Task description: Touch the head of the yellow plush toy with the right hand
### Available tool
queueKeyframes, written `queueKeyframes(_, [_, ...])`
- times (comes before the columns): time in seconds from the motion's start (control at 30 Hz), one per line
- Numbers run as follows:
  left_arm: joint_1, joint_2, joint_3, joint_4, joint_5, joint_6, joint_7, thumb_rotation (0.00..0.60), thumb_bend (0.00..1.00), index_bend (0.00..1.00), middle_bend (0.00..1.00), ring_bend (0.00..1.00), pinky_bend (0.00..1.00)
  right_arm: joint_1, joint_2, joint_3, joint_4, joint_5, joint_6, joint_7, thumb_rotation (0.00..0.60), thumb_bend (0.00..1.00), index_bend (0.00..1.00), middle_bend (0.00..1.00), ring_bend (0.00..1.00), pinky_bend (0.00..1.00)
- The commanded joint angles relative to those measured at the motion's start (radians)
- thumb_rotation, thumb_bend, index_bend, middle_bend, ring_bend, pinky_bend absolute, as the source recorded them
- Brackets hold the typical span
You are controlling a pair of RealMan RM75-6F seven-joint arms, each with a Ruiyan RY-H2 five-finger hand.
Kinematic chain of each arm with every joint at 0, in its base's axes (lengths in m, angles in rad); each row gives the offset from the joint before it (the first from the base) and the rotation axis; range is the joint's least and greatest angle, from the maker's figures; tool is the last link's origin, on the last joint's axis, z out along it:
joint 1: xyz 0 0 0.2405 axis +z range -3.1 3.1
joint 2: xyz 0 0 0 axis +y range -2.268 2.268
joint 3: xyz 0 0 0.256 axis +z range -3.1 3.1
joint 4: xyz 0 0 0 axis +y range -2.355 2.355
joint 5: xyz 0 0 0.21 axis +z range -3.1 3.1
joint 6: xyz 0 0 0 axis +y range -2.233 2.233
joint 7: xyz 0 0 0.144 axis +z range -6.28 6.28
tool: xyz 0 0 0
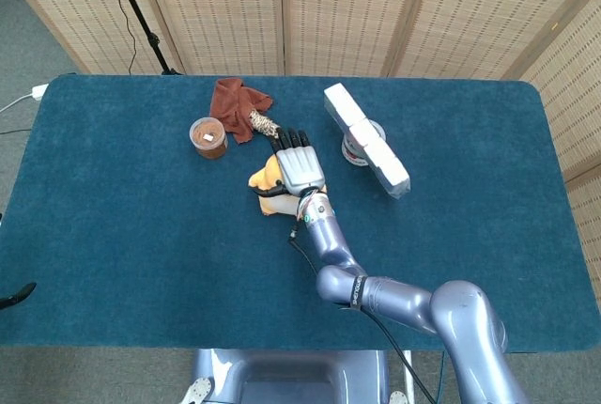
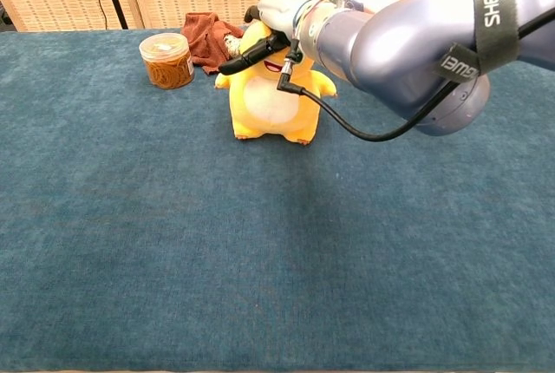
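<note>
Yellow plush toy (image 2: 270, 95) under flat right hand (image 2: 276, 10)

Desk (image 1: 122, 235): toy (image 2: 270, 95) upright at centre, right hand (image 1: 300, 168) resting on its head. Tub (image 1: 208, 137) to its left; cloth (image 1: 235, 101) behind tub; jar (image 1: 356, 146) right, box (image 1: 366, 140) atop.

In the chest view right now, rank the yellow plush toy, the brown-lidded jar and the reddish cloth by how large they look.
1. Yellow plush toy, clearly largest.
2-3. Jar and reddish cloth look similar; the cloth lies farther back and partly hidden, so no ranking.
</note>
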Motion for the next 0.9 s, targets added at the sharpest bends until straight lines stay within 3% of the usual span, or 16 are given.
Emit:
queueKeyframes(0.03, [0.0,0.001,0.0,0.0,0.001,0.0,-0.002,0.6,0.0,0.0,0.0,0.0,0.0,-0.001,0.019,0.032,-0.032,-0.03,0.034,0.026,0.225,0.0,0.0,0.0,0.0,0.0])
queueKeyframes(0.2, [-0.001,0.001,0.001,0.002,0.002,-0.003,-0.003,0.6,0.0,0.0,0.0,0.0,0.0,-0.032,0.07,0.069,-0.135,-0.125,0.12,0.1,0.223,0.0,0.0,0.0,0.0,0.0])
queueKeyframes(0.43, [0.002,0.0,0.008,0.0,0.015,0.004,-0.001,0.6,0.0,0.0,0.0,0.0,0.0,-0.122,0.225,0.077,-0.39,-0.221,0.252,0.097,0.224,0.0,0.0,0.0,0.0,0.0])
queueKeyframes(0.63, [0.006,-0.003,0.015,0.001,0.029,0.011,0.007,0.6,0.0,0.0,0.0,0.0,0.0,-0.262,0.382,0.007,-0.601,-0.344,0.351,0.126,0.227,0.0,0.0,0.0,0.0,0.0])
queueKeyframes(0.9, [0.009,-0.006,0.022,-0.001,0.048,0.022,0.018,0.6,0.0,0.0,0.0,0.0,0.0,-0.444,0.526,-0.118,-0.708,-0.52,0.424,0.259,0.227,0.0,0.0,0.0,0.0,0.0])
